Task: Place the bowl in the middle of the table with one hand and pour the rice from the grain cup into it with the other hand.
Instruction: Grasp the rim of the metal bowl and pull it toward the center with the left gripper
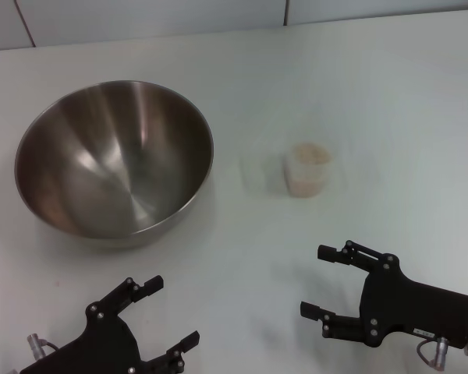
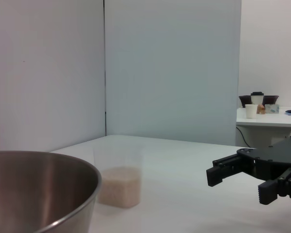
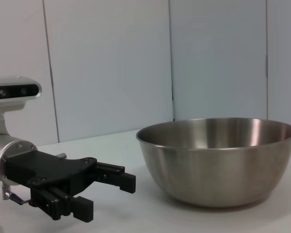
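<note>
- On the table (image 1: 390,101), the bowl (image 1: 114,158) is being used as the landmark; it is sitting upright on the robot's left side of the surface, open side up, with nothing seen inside it.
- To the right of the bowl, well apart from it, the cup (image 1: 308,169) is standing upright, and it is being touched by neither gripper.
- Rice (image 1: 310,155) is being held in the cup; from the left wrist view, the grains (image 2: 119,186) are seen filling only the lower part of the clear cup (image 2: 118,174).
- Nearer the robot than the bowl, the left gripper (image 1: 166,312) is being kept above the table with its fingers spread, nothing between them, and a clear gap left to the bowl's rim.
- Farther right of the bowl, and nearer the robot than the cup, the right gripper (image 1: 320,282) is being held with fingers spread, pointing toward the bowl's side, and nothing is being pinched.
- From the right wrist view, the bowl (image 3: 217,160) is seen resting flat on the table, with the left gripper (image 3: 109,194) beside it and apart from it.
- From the left wrist view, the bowl's rim (image 2: 82,170) is seen close by, with the right gripper (image 2: 242,182) to the right of the cup.
</note>
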Tool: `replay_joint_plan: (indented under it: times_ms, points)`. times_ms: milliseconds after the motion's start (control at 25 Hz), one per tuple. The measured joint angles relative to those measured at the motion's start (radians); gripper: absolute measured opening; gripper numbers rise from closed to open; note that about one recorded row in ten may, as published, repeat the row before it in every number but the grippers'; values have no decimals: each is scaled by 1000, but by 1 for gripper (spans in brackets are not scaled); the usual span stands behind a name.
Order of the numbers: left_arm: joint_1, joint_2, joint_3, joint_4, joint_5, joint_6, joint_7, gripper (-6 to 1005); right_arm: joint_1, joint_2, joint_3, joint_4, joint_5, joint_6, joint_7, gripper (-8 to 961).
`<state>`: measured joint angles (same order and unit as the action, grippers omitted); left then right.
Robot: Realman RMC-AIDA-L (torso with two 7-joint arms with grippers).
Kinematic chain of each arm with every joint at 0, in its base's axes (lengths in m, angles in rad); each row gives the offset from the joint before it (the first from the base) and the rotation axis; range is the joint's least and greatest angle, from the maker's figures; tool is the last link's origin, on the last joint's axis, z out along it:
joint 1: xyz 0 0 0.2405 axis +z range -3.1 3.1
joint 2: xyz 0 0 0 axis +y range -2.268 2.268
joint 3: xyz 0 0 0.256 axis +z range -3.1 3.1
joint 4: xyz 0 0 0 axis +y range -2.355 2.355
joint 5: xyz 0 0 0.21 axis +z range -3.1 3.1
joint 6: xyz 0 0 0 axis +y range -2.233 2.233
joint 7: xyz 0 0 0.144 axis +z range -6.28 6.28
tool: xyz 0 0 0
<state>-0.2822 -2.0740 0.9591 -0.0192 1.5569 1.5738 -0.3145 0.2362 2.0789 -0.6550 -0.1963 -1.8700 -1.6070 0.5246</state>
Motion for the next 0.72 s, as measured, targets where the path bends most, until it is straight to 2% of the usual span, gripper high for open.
replay_joint_plan:
  times_ms: [400,440,560,600,720]
  points:
    - [0,0,-1,-1,0,4,0,836,1,2,0,0,0,0,0,826]
    - [6,1,-5,1,-3,46,0,834,1,2,0,0,0,0,0,826]
    - [6,1,-5,1,-3,46,0,827,1,3,0,0,0,0,0,826]
    - [48,9,-132,64,-11,242,-53,824,1,3,0,0,0,1,0,826]
    - [56,11,-236,161,-10,262,-204,817,2,3,0,0,0,1,0,826]
